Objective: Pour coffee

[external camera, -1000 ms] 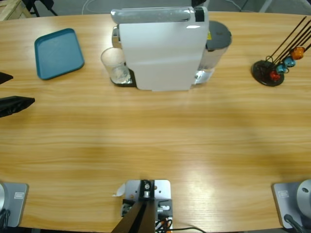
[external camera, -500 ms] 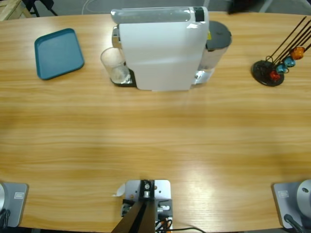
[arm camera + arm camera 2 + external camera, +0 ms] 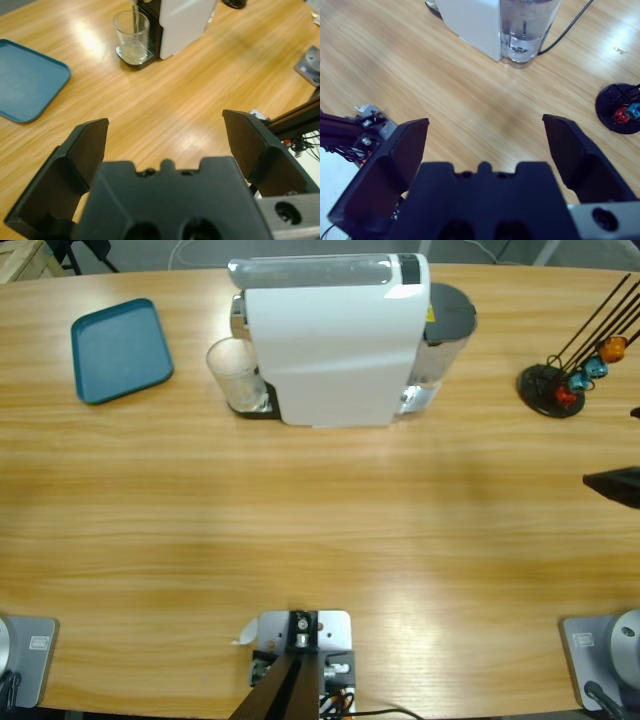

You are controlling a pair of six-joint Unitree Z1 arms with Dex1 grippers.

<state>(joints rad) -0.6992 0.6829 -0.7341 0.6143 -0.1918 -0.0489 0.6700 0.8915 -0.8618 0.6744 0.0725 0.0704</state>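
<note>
Left gripper (image 3: 165, 135): jaws spread wide, nothing between them, above bare table (image 3: 300, 530). Right gripper (image 3: 485, 135): jaws likewise apart, empty. Beyond: white coffee machine (image 3: 330, 340) at the table's far side; clear glass (image 3: 238, 375) standing at its spout, pale contents, coffee not discernible. Blue tray (image 3: 120, 348) left of the glass. Capsule stand (image 3: 560, 385) far right.

Your left gripper (image 3: 165, 135) had a matte black moulded body with two broad, wedge-shaped black jaws, two round recesses low on the housing, and a silver-grey plate with a dark hole at five o'clock. Your right gripper (image 3: 485, 137) looked alike: black body, wedge jaws, grey plate at five o'clock.
</note>
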